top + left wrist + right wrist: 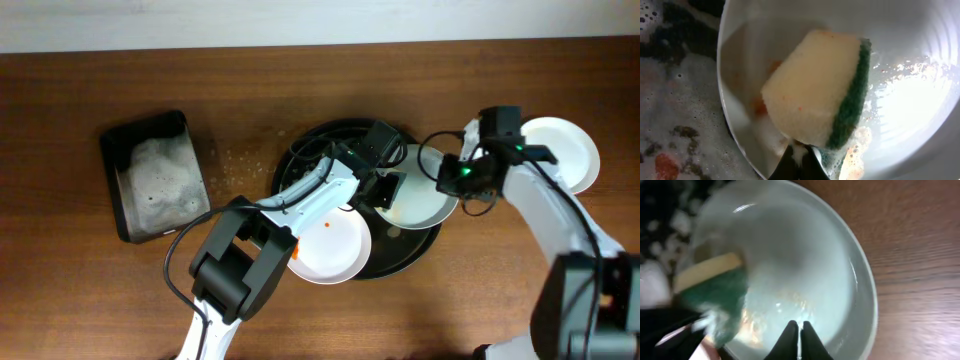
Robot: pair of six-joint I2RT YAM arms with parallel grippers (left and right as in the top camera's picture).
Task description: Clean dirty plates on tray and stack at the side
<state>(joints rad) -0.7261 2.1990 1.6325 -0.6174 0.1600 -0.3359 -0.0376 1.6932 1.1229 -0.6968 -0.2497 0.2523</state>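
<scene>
Overhead, both arms meet over the round dark tray (400, 252) in the middle of the wooden table (100, 290). The left gripper (383, 187) is clamped on a yellow sponge (810, 90) with a green scouring face. That sponge presses into the white dirty plate (430, 200), which sits over the tray's right edge. Suds and orange smears show on this plate beside the sponge. The right gripper (799, 332) moves above the plate, its fingers drawn almost together. A second plate (335, 250) with an orange speck lies at the tray's lower left. One clean plate (575, 150) rests on the table at the right, apart from the tray. A black tub (145, 130) of foamy water stands well off to the left.
</scene>
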